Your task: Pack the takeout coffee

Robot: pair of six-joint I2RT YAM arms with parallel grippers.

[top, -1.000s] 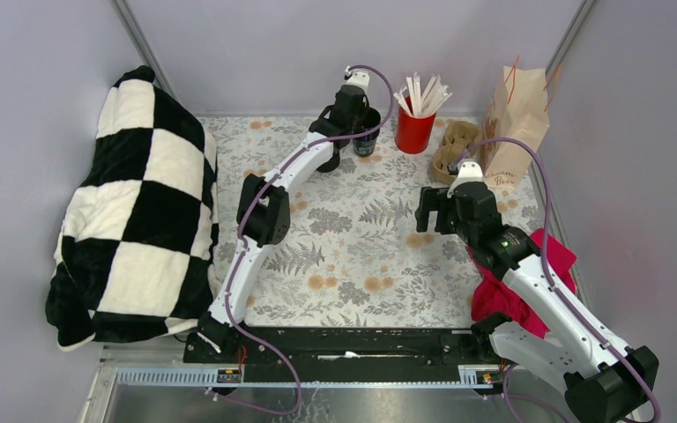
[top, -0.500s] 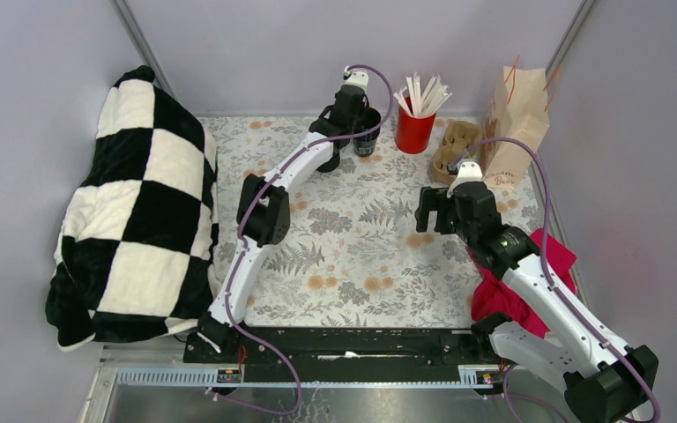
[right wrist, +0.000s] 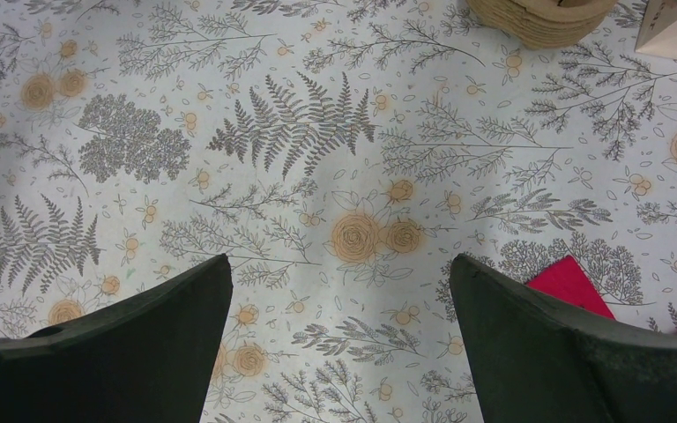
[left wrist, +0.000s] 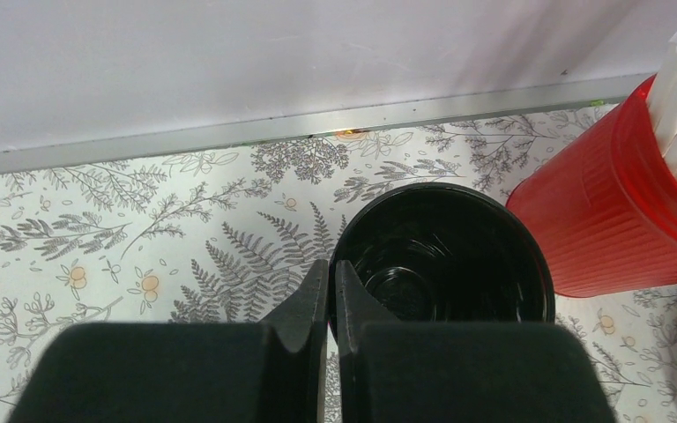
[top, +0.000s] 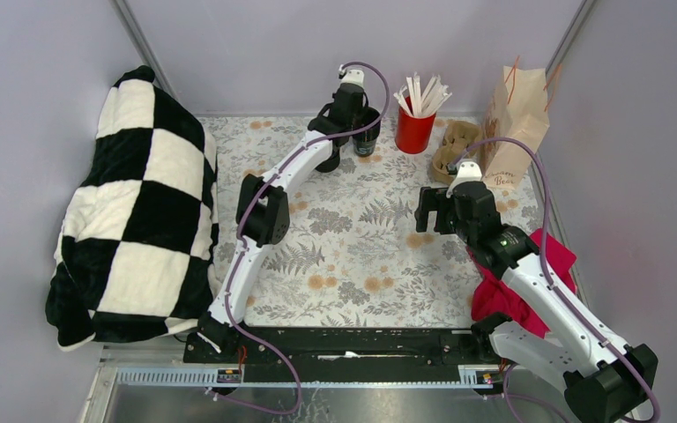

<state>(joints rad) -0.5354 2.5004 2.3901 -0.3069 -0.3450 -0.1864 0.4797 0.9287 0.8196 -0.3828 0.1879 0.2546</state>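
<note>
Left gripper [left wrist: 331, 300] pinches narrow on the takeout coffee [left wrist: 458, 256] cup rim, cup just ahead and right of its tips, likely for a lift, while right gripper [right wrist: 339, 308] hangs wide open.

Left claw [left wrist: 331, 273] tight on takeout coffee [left wrist: 458, 256]
</note>
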